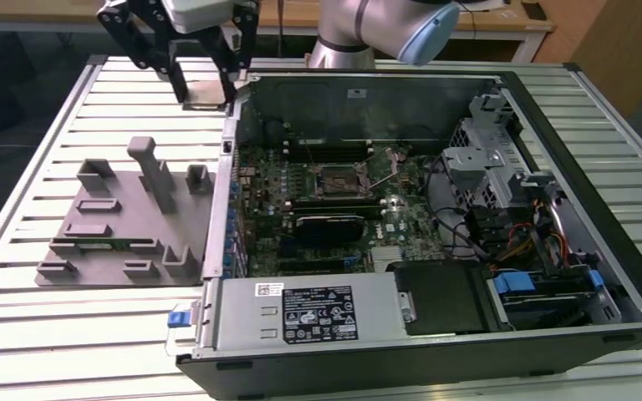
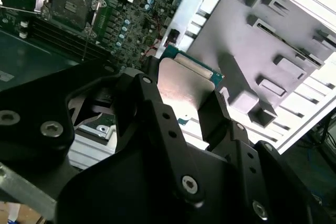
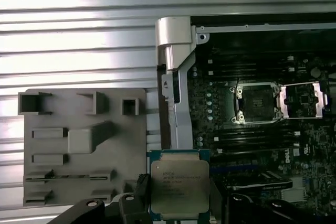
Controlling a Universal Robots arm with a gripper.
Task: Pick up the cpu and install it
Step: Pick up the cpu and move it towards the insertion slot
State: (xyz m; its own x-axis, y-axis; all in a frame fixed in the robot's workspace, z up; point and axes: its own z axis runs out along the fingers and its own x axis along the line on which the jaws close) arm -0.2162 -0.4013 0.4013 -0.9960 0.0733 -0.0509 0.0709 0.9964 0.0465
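I had the cpu [image 3: 179, 192] pinched flat, its metal top facing the first wrist view, between the fingers [image 2: 152, 103] of the gripper [image 1: 206, 93]. It hung above the slatted table [image 1: 53, 125], just beside the corner of the open computer case [image 1: 410, 96] and off the grey holder tray [image 3: 79, 140]. I judged that this level, edge-on hold kept its underside untouched for the socket [image 3: 257, 103], whose cover plate [image 3: 302, 100] stood flipped open. The jaws were closed only to the chip's width, clamping two opposite edges and touching nothing else that I could see.
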